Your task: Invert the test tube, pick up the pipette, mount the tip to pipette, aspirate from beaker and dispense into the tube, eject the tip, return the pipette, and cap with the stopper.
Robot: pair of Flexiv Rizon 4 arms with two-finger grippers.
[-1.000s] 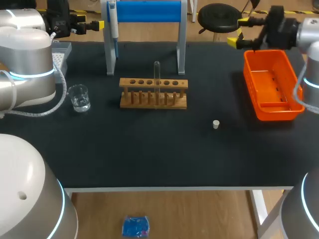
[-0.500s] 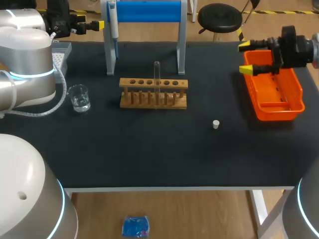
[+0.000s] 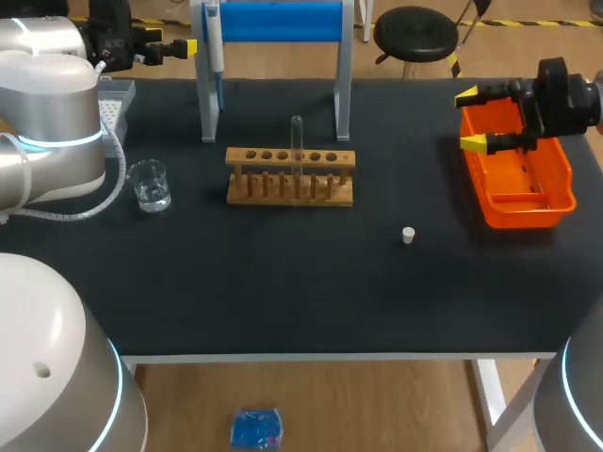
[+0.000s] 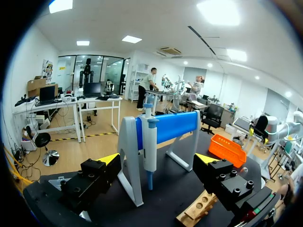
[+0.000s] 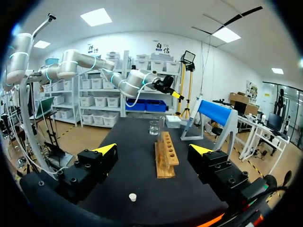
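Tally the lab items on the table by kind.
tube: 1
rack: 1
beaker: 1
stopper: 1
pipette: 1
stand: 1
tip box: 1
orange bin: 1
Total: 8

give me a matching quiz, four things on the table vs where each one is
Things:
1. clear glass beaker
2. small white stopper
3. clear glass test tube
4. white and blue pipette

Places:
A. upright in the wooden rack
B. hanging on the blue-barred stand
C. loose on the black table, right of the rack
D. left of the rack

Pairs: 1-D, 2-C, 3-A, 4-B
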